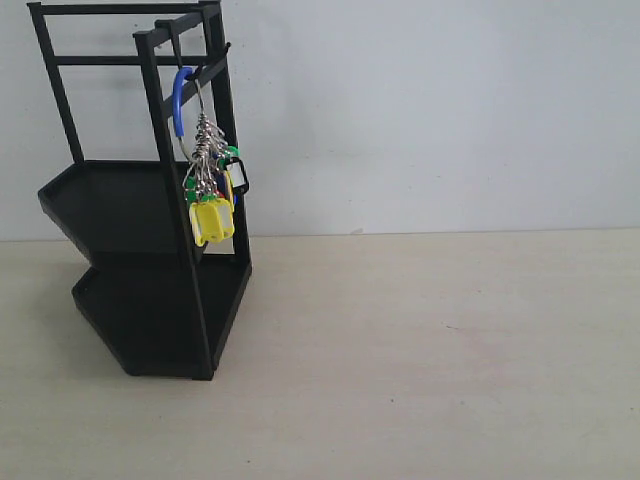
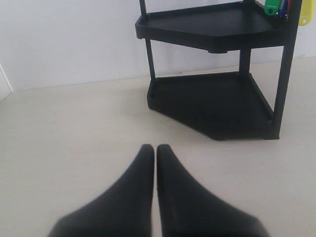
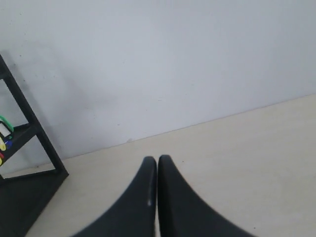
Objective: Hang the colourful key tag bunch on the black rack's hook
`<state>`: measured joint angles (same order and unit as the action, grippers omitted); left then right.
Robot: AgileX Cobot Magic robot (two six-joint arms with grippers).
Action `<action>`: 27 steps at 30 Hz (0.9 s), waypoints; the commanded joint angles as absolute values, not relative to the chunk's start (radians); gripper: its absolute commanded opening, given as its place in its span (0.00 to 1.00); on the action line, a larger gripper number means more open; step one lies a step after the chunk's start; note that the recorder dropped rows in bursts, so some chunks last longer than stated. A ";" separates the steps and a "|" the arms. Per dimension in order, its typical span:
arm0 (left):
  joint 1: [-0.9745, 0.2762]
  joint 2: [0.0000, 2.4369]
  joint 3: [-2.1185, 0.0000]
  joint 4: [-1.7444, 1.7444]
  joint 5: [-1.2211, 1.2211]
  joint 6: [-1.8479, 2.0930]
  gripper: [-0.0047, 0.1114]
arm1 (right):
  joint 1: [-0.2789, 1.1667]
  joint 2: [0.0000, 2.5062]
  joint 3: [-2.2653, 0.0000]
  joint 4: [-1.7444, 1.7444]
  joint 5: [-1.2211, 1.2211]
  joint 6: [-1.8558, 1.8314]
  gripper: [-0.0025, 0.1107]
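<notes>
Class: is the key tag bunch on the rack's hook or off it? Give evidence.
On. In the exterior view the colourful key tag bunch dangles by its blue loop from the hook at the black rack's top.

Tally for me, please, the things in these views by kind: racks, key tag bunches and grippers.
Black rack: 1
Colourful key tag bunch, hanging at the rack's top: 1
Grippers: 2, the left gripper and the right gripper, both shut and empty
Total: 4
</notes>
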<state>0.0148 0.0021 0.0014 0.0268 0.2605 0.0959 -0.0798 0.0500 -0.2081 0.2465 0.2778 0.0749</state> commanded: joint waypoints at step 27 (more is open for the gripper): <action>0.014 0.000 0.000 0.023 0.254 0.097 0.08 | -0.069 0.000 0.000 0.053 0.343 -0.041 0.02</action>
<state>0.0148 0.0021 0.0014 0.0268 0.2605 0.0959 -0.0798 0.0054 -0.0001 0.0619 0.3356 -0.0271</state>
